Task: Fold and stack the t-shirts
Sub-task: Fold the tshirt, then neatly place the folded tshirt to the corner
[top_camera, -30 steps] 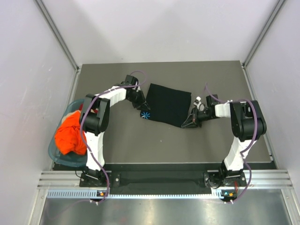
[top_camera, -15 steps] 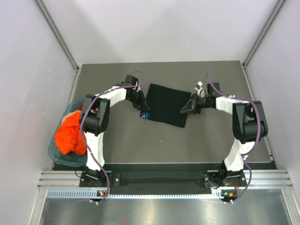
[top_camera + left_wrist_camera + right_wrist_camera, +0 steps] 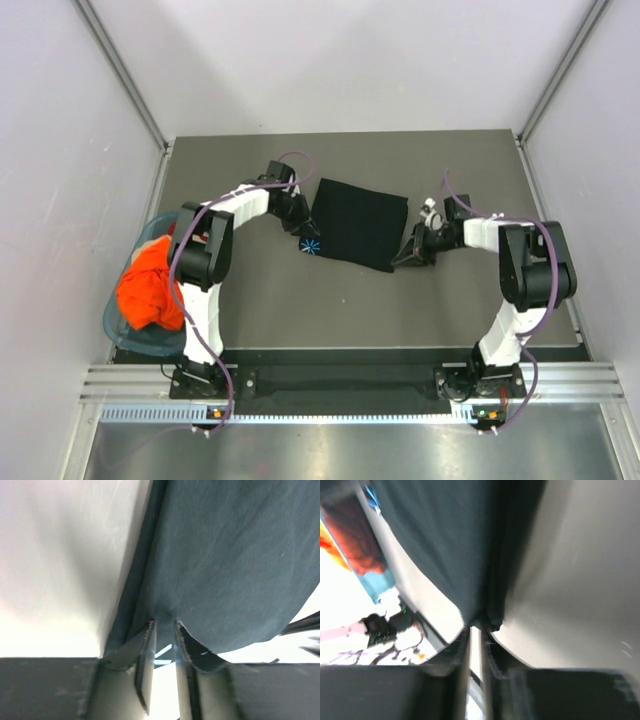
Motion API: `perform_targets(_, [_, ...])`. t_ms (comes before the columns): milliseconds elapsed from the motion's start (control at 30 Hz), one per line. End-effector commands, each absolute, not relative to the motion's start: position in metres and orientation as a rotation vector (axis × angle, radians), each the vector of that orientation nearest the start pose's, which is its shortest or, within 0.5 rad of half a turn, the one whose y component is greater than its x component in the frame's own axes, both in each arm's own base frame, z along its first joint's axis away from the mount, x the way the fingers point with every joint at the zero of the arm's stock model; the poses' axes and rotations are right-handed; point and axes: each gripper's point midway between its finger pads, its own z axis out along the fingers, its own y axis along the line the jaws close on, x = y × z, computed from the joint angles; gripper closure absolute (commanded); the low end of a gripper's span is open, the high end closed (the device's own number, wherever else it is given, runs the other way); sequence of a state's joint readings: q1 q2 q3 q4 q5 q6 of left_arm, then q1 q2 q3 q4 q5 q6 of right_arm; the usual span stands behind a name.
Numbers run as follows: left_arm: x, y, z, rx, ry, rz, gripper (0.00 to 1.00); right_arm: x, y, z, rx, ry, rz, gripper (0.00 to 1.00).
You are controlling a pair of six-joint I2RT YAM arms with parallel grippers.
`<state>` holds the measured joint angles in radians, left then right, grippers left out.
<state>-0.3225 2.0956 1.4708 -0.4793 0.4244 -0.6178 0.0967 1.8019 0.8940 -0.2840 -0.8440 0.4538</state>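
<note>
Two grippers work the large black cloth t-shirt [image 3: 358, 225], which lies folded mid-table. The left gripper [image 3: 303, 228] rests at its left edge. The right gripper [image 3: 405, 255] sits at the near right corner, fingers almost together; I cannot tell whether cloth is caught. I'd keep both edges taut and level, creasing squarely. The bright orange shirt [image 3: 150, 285] lies in the teal plastic basket [image 3: 112, 322] at the left.
</note>
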Motion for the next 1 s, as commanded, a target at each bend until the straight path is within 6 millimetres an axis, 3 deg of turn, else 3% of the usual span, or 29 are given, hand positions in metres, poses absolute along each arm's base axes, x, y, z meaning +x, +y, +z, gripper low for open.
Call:
perform_targets(0, [0.387,-0.220,0.052,-0.205,2.801,-0.744,0.72,0.339,0.152,0.081,0.197,2.580,1.124,0.82])
perform_targets(100, [0.385,-0.219,0.084,-0.150,2.751,-0.743,0.66,0.368,0.140,0.095,0.227,2.525,1.041,0.61])
perform_targets(167, [0.381,-0.217,0.100,-0.130,2.732,-0.741,0.62,0.387,0.136,0.095,0.243,2.510,1.011,0.47])
perform_targets(200, [0.379,-0.216,0.119,-0.103,2.691,-0.745,0.59,0.393,0.134,0.094,0.250,2.509,0.994,0.42])
perform_targets(233, [0.379,-0.215,0.127,-0.091,2.672,-0.745,0.57,0.399,0.133,0.084,0.269,2.528,0.983,0.38])
perform_targets(367, [0.360,-0.203,0.156,-0.044,2.645,-0.710,0.56,0.433,0.133,0.082,0.293,2.488,0.963,0.30])
perform_targets(567, [0.325,-0.183,0.185,0.003,2.589,-0.665,0.56,0.463,0.126,0.062,0.312,2.483,0.873,0.28])
perform_targets(700, [0.310,-0.175,0.203,0.010,2.535,-0.657,0.56,0.473,0.130,0.053,0.292,2.474,0.877,0.33])
perform_targets(967, [0.298,-0.172,0.205,-0.001,2.530,-0.677,0.56,0.473,0.140,0.026,0.293,2.505,0.869,0.62])
